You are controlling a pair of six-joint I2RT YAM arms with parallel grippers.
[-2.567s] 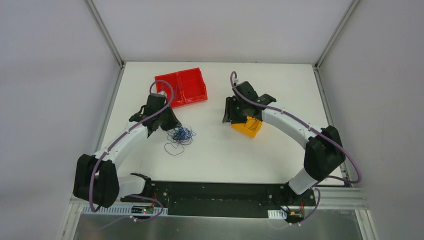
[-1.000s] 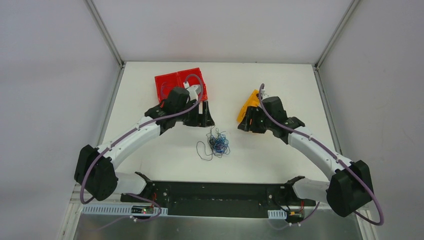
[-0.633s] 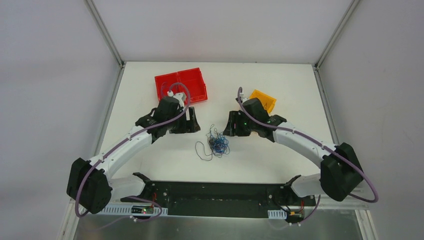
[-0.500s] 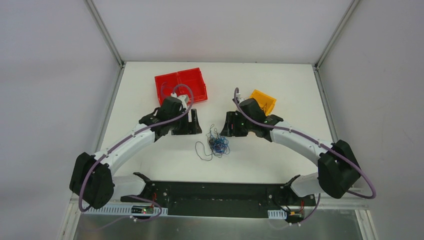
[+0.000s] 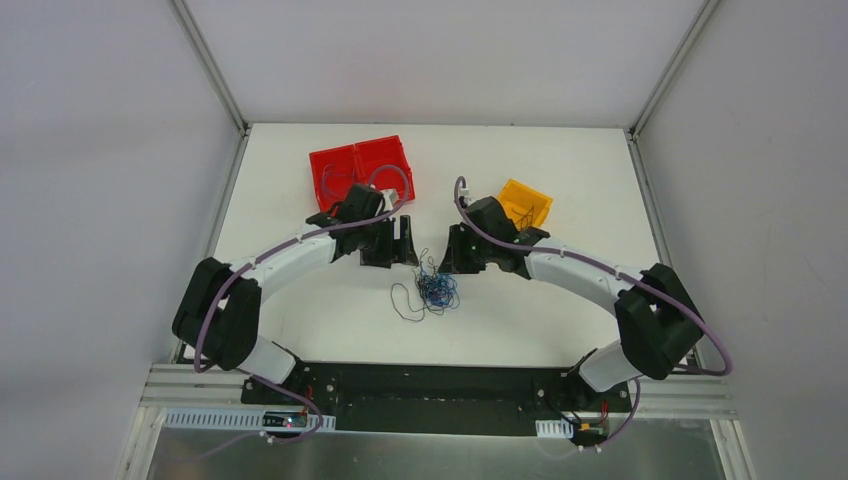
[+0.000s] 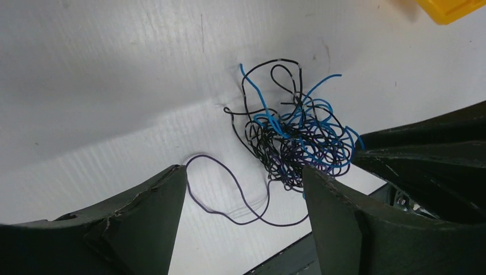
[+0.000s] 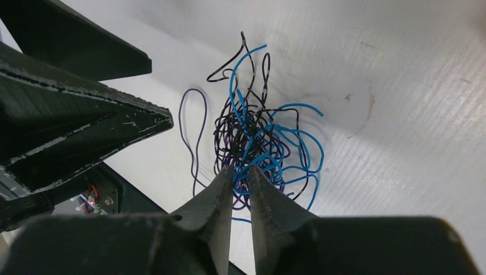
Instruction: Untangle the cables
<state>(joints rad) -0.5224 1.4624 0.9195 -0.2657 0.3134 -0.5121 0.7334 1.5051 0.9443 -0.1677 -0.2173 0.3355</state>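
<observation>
The cables [image 5: 437,291] lie knotted on the tabletop [image 5: 570,165] between both arms; a loose dark loop trails left and nearward, and stray ends point to the far side; the left gripper [image 6: 245,172] is spread wide just beside them; the right gripper [image 7: 239,169] is nearly pressed together at the tangle, and I cannot tell whether it pinches a strand.

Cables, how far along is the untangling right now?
Partly done: some cables already lie in the red and yellow bins; the other thin blue, black and purple cables lie in one knotted bundle on the table. In hand: the left fingers stand open, pointed at it; the right fingers sit nearly together at its edge, grip unclear. Left: separating the bundle.
</observation>
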